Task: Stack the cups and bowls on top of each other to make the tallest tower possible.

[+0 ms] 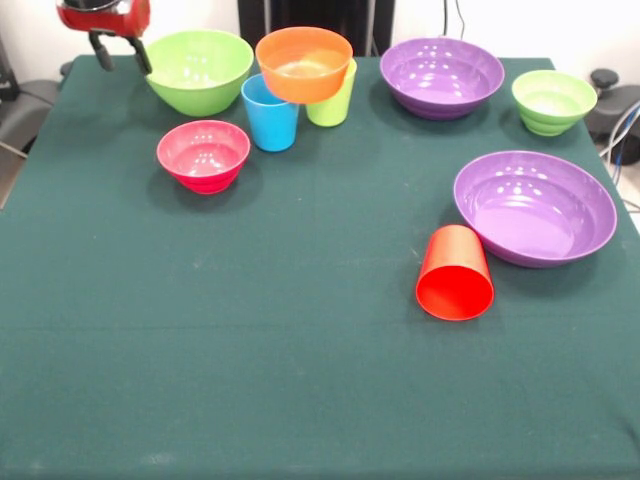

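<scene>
My gripper (pixel 122 55) hangs open and empty at the far left, beside the large lime green bowl (pixel 200 68). An orange bowl (pixel 304 62) sits raised, resting on the sky blue cup (pixel 270 118) and the lime green cup (pixel 333 105). A pink bowl (pixel 204 155) stands in front of the large green bowl. One purple bowl (pixel 442 75) is at the far right, with a small green bowl (pixel 553 100) beside it. A second purple bowl (pixel 535 205) is nearer. The red cup (pixel 455 272) lies on its side, touching it. The orange cup and a green-and-orange tower are out of view.
A dark green cloth (pixel 250 380) covers the table. The robot's black pedestal (pixel 315 15) stands behind the far edge. Cables and grey equipment (pixel 615 105) lie off the table at the right.
</scene>
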You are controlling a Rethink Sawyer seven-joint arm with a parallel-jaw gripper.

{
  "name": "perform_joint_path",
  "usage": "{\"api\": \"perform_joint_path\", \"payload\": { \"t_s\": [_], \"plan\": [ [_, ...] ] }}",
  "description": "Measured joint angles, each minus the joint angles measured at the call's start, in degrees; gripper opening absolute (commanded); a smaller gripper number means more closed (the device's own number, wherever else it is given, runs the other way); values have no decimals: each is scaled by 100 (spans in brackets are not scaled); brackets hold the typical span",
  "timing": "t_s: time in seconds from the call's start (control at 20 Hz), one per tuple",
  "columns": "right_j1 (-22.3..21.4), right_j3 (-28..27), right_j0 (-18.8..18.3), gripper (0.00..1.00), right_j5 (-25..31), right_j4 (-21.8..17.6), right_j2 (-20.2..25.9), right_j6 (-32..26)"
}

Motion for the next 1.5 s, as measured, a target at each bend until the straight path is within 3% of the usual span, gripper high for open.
{"api": "perform_joint_path", "payload": {
  "t_s": [1.5],
  "plan": [
    [77,300,1,100,0,0,112,0]
  ]
}}
